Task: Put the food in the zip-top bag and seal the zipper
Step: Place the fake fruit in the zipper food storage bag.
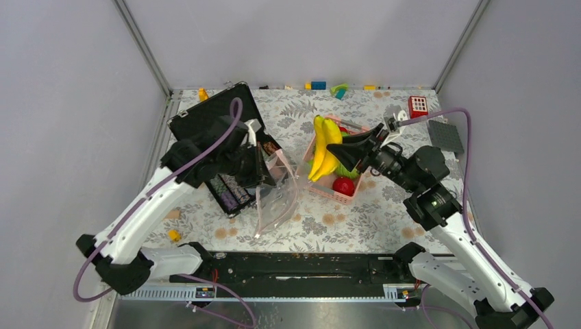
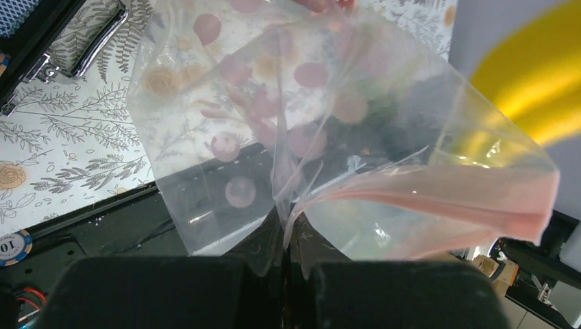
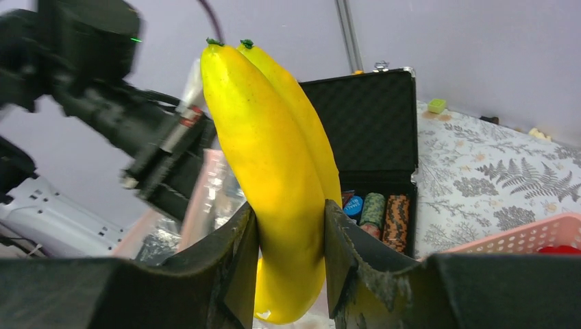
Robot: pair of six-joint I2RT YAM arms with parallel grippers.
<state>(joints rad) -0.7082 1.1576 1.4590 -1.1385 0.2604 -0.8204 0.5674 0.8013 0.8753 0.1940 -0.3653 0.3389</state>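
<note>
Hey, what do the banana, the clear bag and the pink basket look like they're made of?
The banana: likely molded plastic, smooth, evenly yellow with a soft sheen. The bag: thin clear plastic film, glossy; it creases and the floral table shows through. The basket: probably rigid pink plastic with slotted walls.

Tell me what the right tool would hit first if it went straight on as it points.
Most likely the bag hanging from the left tool: the right tool, shut on the banana, points left at it. Depth is unclear.
</note>
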